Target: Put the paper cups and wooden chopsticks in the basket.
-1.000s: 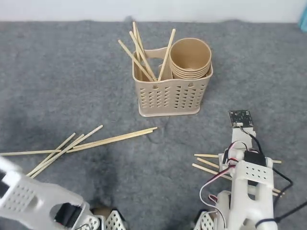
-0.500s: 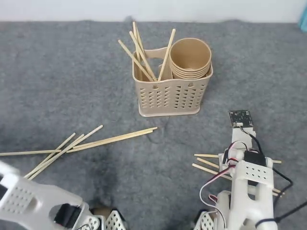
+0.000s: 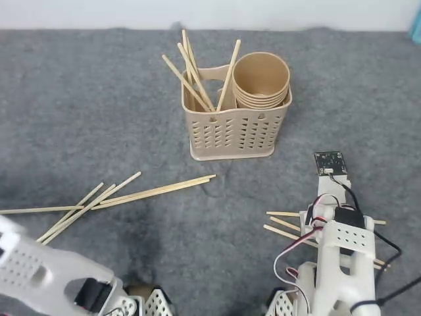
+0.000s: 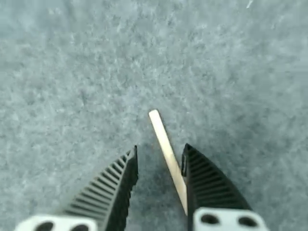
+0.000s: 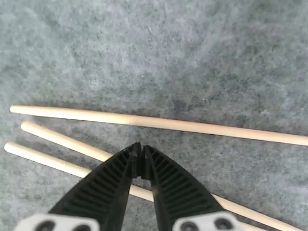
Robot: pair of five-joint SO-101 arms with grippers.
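Observation:
A beige perforated basket [image 3: 230, 135] stands at the back middle of the grey carpet. In its right half sits a stack of paper cups [image 3: 262, 79], and several wooden chopsticks [image 3: 194, 72] lean upright in its left half. Several loose chopsticks [image 3: 105, 197] lie fanned out at the left. My left gripper [image 4: 159, 154] is open low over the carpet, with the end of one chopstick [image 4: 163, 137] between its fingers, close to one finger. My right gripper [image 5: 141, 150] is shut and holds nothing, just above three chopsticks [image 5: 159, 123] lying side by side.
The left arm's white body [image 3: 39, 276] fills the near left corner and the right arm [image 3: 342, 243] the near right. Chopstick ends [image 3: 283, 224] stick out from under the right arm. A white wall runs behind the carpet's far edge.
The left arm's body has shifted slightly at the near left corner. The right arm, basket and chopsticks have stayed in place.

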